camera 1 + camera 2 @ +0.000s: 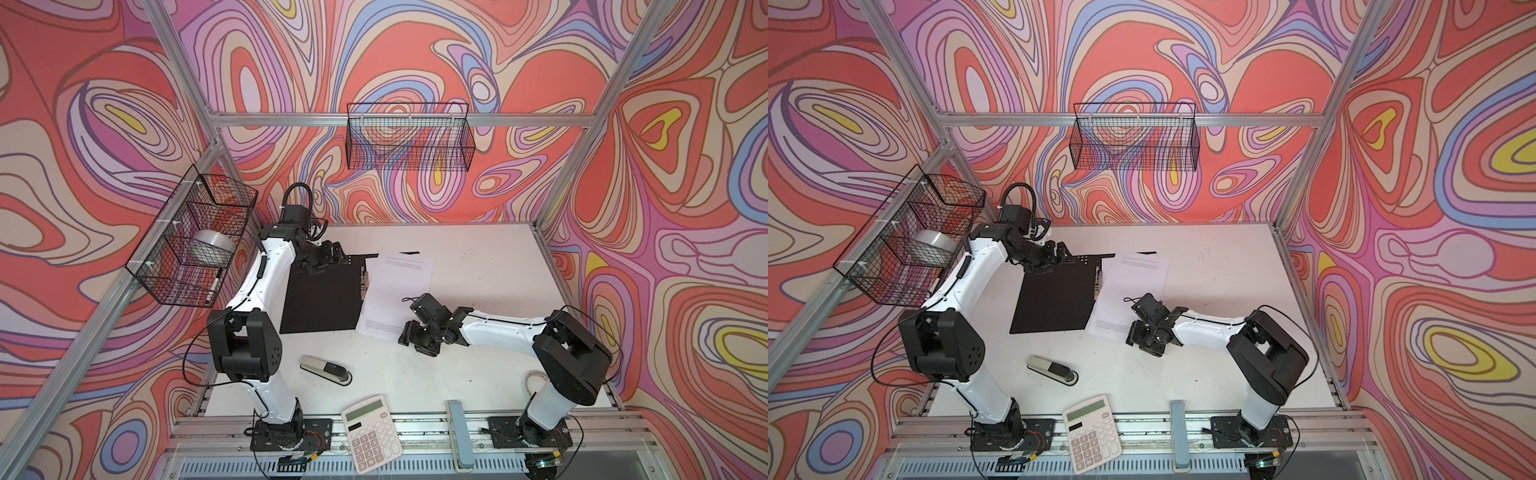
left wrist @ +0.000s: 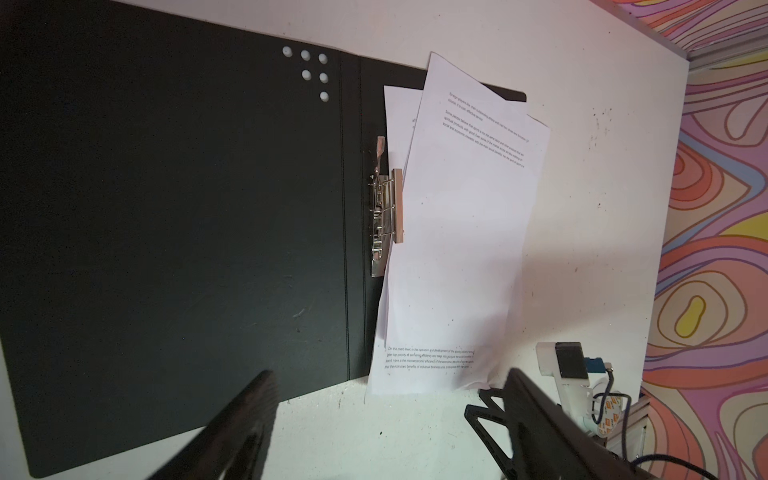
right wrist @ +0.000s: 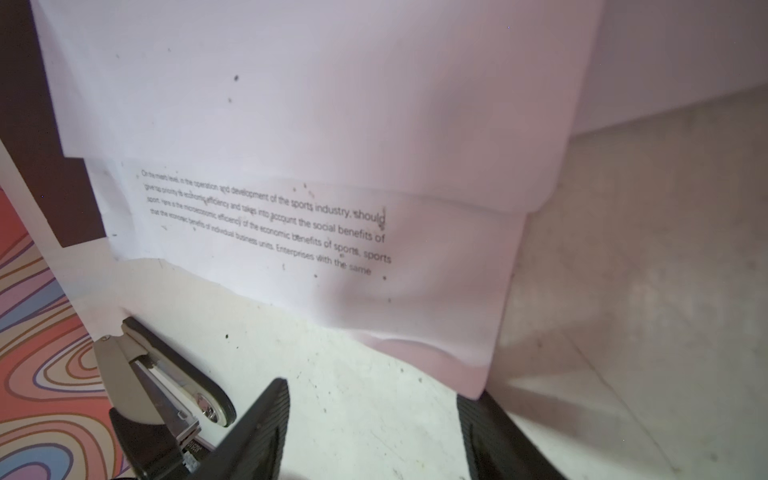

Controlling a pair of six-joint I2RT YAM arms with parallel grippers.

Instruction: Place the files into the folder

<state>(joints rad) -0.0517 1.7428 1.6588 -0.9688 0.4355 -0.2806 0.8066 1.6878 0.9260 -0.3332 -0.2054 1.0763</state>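
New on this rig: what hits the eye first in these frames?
The loud swirl-patterned walls in red, pink and blue surround the cell in both top views. On the white table, left of centre, the folder lies open, black inside up, with the files fanned askew over its right half and spilling past its edge. The right gripper stands open at the sheets' near corner.

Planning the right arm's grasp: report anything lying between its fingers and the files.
Nothing visible does. The right gripper is open over bare table, the files' curled corner just ahead of one finger; the stapler lies off to the side.
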